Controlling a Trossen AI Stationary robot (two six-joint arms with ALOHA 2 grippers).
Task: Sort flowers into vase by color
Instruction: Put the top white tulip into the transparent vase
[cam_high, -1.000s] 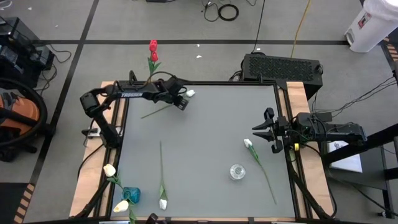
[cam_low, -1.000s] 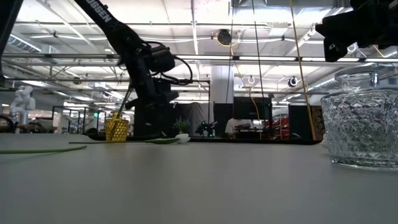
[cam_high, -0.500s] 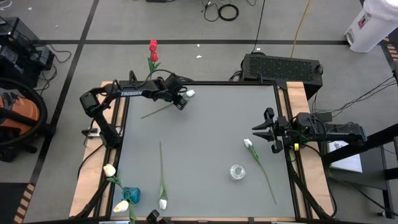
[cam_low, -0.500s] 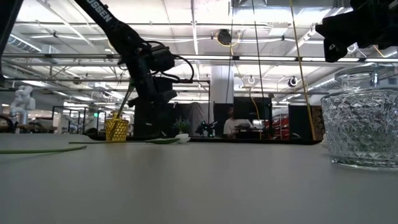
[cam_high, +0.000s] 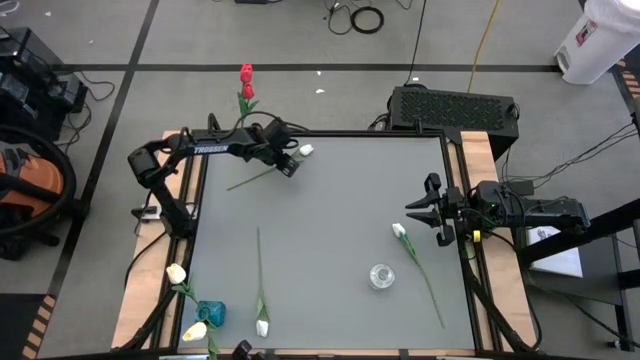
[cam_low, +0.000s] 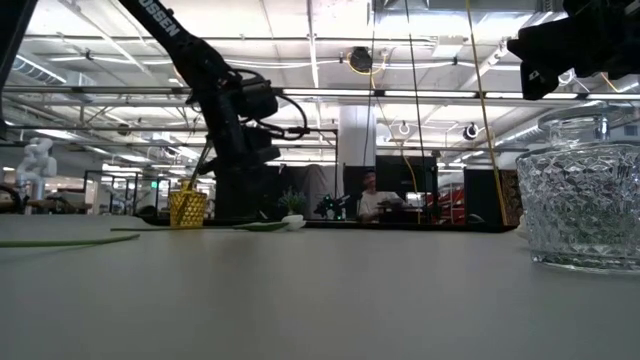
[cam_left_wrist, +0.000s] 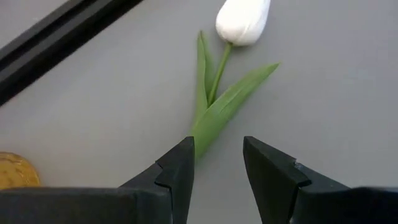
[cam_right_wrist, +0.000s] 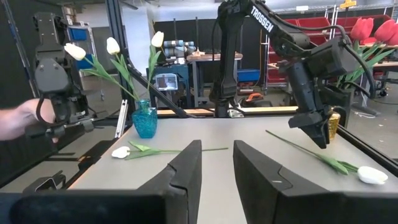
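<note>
Left gripper (cam_high: 288, 166) is up at the table's (cam_high: 330, 210) eleven o'clock corner, poised right over a white tulip (cam_high: 305, 150) whose stem runs back toward eight o'clock across the grey top. From the wrist, the white bud (cam_left_wrist: 242, 20) and its green leaves sit just ahead of the fingers (cam_left_wrist: 177, 169), jaws parted a modest gap with the leaf tip showing between them, nothing gripped. The gold vase (cam_low: 186, 208) stands just beside that arm, behind it, red tulips (cam_high: 246, 82) rising out of it past the table's far edge.

Over at three o'clock, the right gripper (cam_high: 432, 210) waits at the table's edge, jaws spread apart and empty. Another white tulip (cam_high: 400, 231) lies near it, stem trailing toward five o'clock, passing beside the clear glass vase (cam_high: 381, 276).

Down at six o'clock a third white tulip (cam_high: 262, 327) lies with its stem pointing to twelve. At seven o'clock the blue vase (cam_high: 210, 313) holds cream tulips (cam_high: 177, 273).
</note>
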